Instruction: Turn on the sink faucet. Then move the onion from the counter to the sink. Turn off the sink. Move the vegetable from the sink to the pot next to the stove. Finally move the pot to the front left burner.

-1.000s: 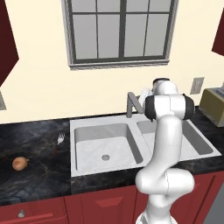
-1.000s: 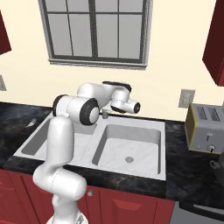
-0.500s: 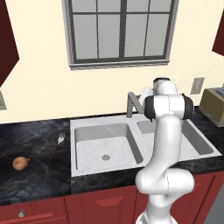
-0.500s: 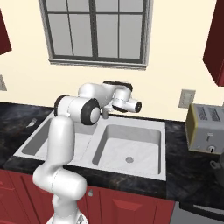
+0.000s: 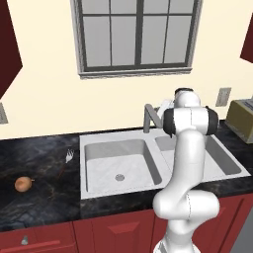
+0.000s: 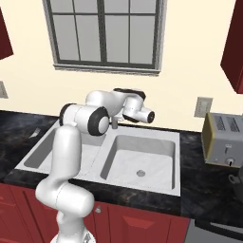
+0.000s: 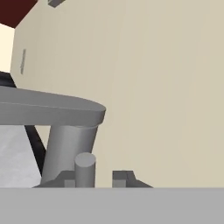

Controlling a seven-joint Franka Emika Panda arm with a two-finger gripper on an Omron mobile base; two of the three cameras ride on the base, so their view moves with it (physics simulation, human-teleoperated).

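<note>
The sink faucet (image 5: 149, 117) stood at the back rim of the sink (image 5: 99, 184), between the two basins, and my gripper (image 7: 99, 179) was up against its base by the wall. It looked like stiff grey metal, fixed and heavy, nothing I could crush. The thin side lever was, I judged, the only part meant to give, so that was the place to push or pinch, near its free end. My fingertips (image 7: 120, 178) stood a little apart with a short grey peg between them, nearer the left one, perhaps the lever, though I could not be sure.

My hand view showed the post and spout close up, which the base views gave only small. The left base view showed the onion (image 5: 22, 184) resting on the counter (image 5: 44, 207), well apart from the sink. The right base view showed the toaster (image 6: 223, 139).
</note>
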